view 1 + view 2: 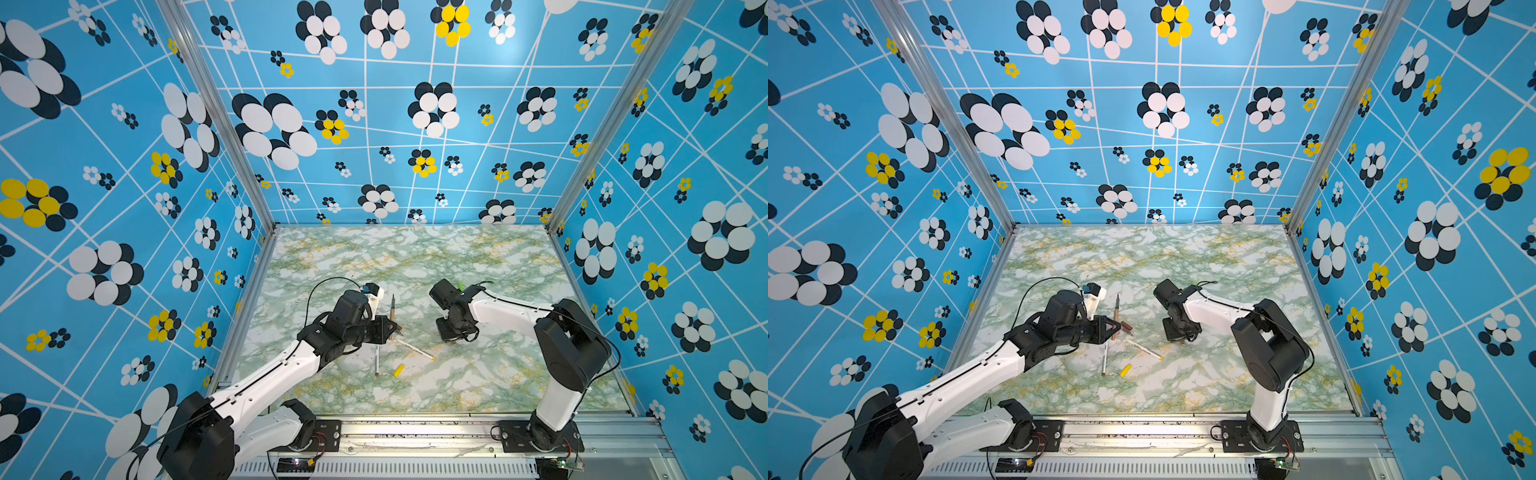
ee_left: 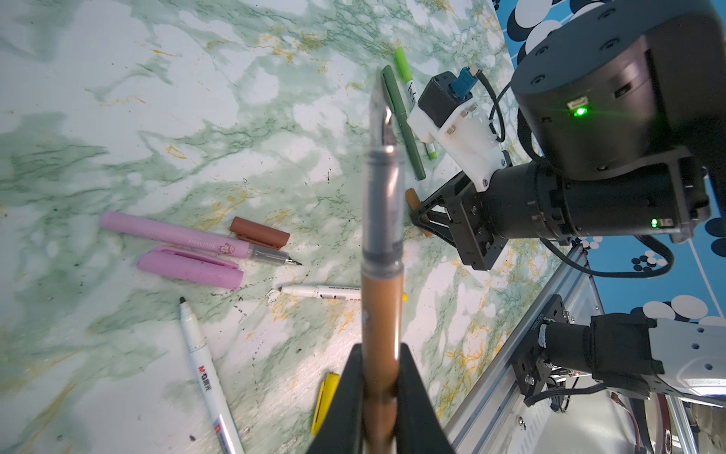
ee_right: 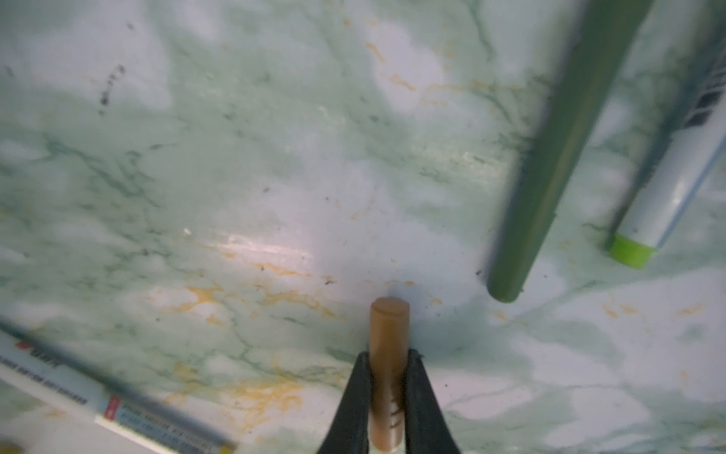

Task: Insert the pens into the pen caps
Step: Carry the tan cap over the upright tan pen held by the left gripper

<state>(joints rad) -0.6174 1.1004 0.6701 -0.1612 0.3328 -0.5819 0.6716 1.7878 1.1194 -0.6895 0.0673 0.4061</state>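
Tan pen: clamped in the left jaws at lower centre of the left wrist frame, long axis vertical, nib toward the top edge. Tan cap: clamped in the right jaws at lower centre, closed end upward, over the surface. White pen, lower left: red "M&G" mark.

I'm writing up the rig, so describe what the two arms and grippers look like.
Left arm and right arm: white shells, black joints, thin black cables. Left gripper and right gripper: black tapered fingers. Green lights glow on the right arm.
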